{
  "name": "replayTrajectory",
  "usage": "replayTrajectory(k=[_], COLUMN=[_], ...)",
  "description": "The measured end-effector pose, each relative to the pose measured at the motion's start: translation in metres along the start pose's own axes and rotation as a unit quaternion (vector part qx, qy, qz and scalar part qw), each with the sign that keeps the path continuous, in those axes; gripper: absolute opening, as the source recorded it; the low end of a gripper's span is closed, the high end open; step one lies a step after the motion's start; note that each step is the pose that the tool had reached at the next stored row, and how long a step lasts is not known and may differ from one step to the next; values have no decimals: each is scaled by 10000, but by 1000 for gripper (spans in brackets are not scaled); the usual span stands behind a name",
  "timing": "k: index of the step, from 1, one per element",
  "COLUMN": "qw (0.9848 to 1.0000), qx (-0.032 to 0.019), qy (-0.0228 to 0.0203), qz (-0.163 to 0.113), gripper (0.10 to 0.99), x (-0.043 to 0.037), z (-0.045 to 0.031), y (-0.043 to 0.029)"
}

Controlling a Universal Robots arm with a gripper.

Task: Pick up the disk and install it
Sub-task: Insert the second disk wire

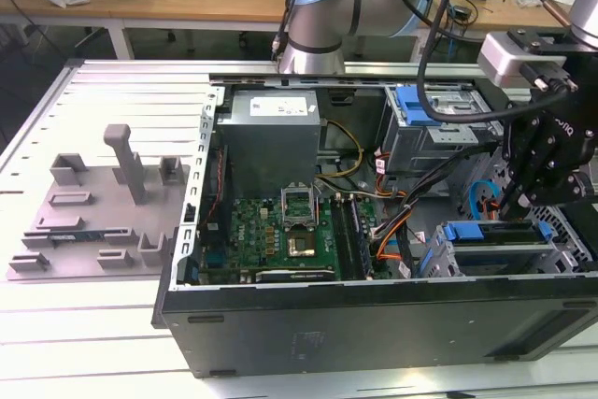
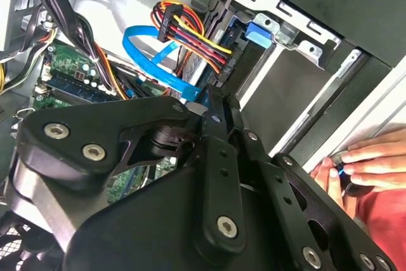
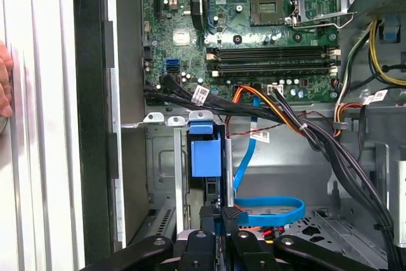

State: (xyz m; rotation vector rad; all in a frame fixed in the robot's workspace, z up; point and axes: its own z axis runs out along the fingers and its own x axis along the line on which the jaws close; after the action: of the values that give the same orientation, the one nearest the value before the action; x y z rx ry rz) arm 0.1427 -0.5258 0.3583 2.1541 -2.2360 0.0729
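The robot's hand (image 1: pixel 519 195) hangs over the open computer case (image 1: pixel 374 324) at the exterior view's right, above the drive cage (image 1: pixel 505 254) in the case's near corner. In that view its dark fingers point down toward the blue-trimmed top of the cage.

In the first wrist view the fingertips (image 3: pixel 229 215) stand close together around a thin upright edge, directly below a bright blue plastic piece (image 3: pixel 206 150) that sits in a vertical slot of the grey metal cage (image 3: pixel 166 169). That piece looks like the carrier frame of the disk (image 3: pixel 211 186), standing on edge in the slot, though the silver body is mostly hidden and this cannot be said for sure. The hand appears closed on that edge, or very nearly so; whether the pads truly press it cannot be told.

In the second wrist view the black linkages of the hand (image 2: pixel 216 109) reach toward the slot, with a blue data ribbon (image 2: pixel 152 52) and a bundle of red, yellow and black wires (image 2: pixel 190 33) just beyond.

The green motherboard (image 1: pixel 280 231) lies in the middle of the case, the grey power supply (image 1: pixel 271 133) behind it. A grey fixture tray (image 1: pixel 98 207) sits on the table (image 1: pixel 84 334) at the exterior view's left. A person's fingers (image 2: pixel 371 160) rest beside the case's outer wall.
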Motion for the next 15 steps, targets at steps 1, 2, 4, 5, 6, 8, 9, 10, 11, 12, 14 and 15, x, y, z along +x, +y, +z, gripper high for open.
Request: replayTrajectory(k=[1,2,4,5,6,8,9,10,11,12,14,15], qw=[10000,10000,10000,10000,10000,10000,10000,10000,10000,10000,10000,10000], qx=[0,0,0,0,0,0,0,0,0,0,0,0], qy=[0,0,0,0,0,0,0,0,0,0,-1,0], qz=[0,0,0,0,0,0,0,0,0,0,0,0], gripper=[161,161,161,161,161,161,161,161,161,161,161,161], x=[0,0,-1,-1,-2,-2,-2,-3,-3,-3,-4,-4], z=[3,9,17,22,25,34,37,41,49,55,65,70], y=[-1,-2,-4,-4,-4,-5,-5,-5,-4,-4,-4,-4])
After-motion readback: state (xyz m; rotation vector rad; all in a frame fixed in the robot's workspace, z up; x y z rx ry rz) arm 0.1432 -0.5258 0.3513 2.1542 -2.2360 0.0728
